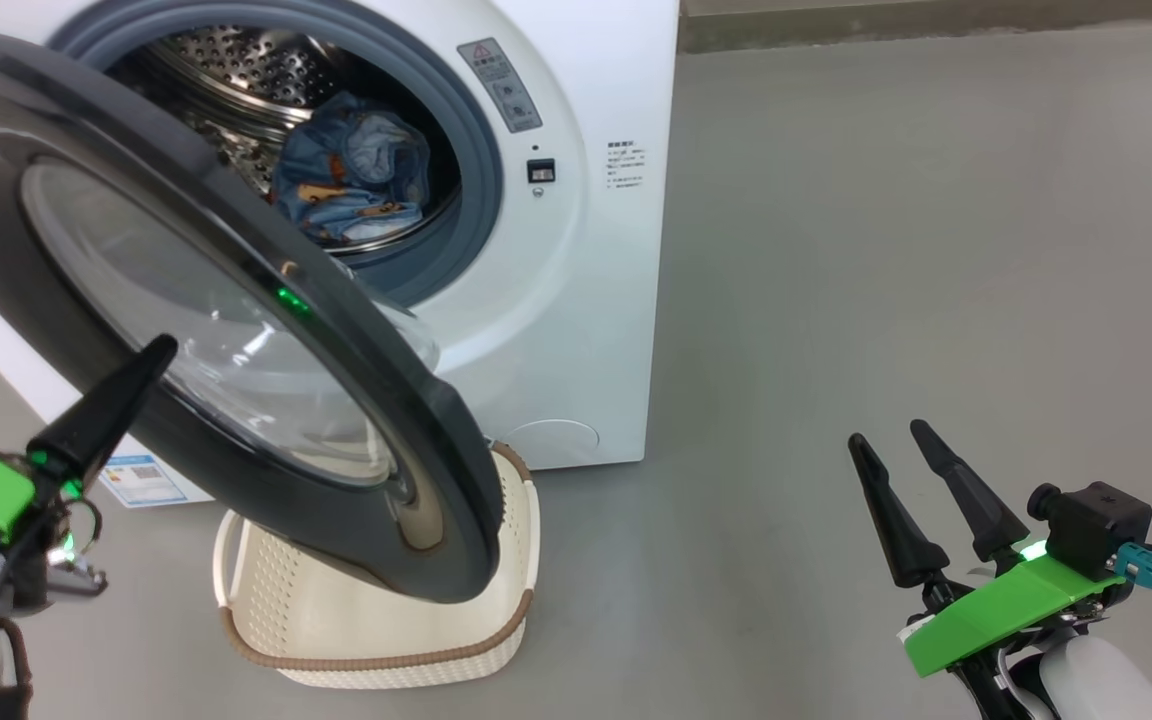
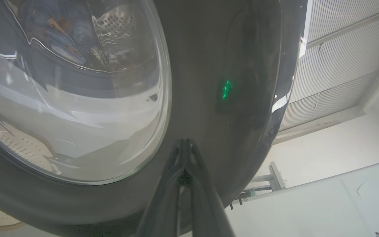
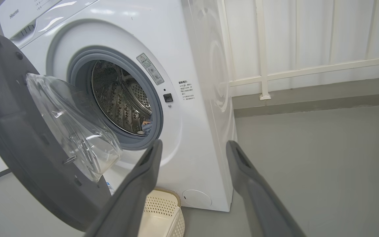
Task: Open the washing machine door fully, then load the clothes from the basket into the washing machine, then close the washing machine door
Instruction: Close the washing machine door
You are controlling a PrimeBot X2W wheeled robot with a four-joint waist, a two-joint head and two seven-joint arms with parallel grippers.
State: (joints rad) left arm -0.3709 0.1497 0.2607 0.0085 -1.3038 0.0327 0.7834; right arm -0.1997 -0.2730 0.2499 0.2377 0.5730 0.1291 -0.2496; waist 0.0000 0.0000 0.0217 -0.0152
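Observation:
The white washing machine (image 1: 576, 300) has the light-blue printed clothes (image 1: 356, 180) lying in its steel drum. Its glossy black washing machine door (image 1: 356, 400) stands partly swung out, over the cream basket (image 1: 376, 662), whose visible inside looks bare. My left gripper (image 1: 158, 352) is shut with nothing in it, and its tip rests against the door's outer face beside the glass window. Up close, that left gripper (image 2: 184, 142) touches the door's black ring (image 2: 209, 49). My right gripper (image 1: 888, 435) hangs open and empty at the lower right, well away from the machine. Past the right gripper (image 3: 194, 144) are the door (image 3: 12, 138), the drum and the basket (image 3: 163, 210).
Bare grey floor (image 1: 886, 250) stretches to the right of the machine. A wall with a white rail (image 3: 308, 69) runs behind it. A blue label sticker (image 1: 141, 480) is on the machine's lower left front.

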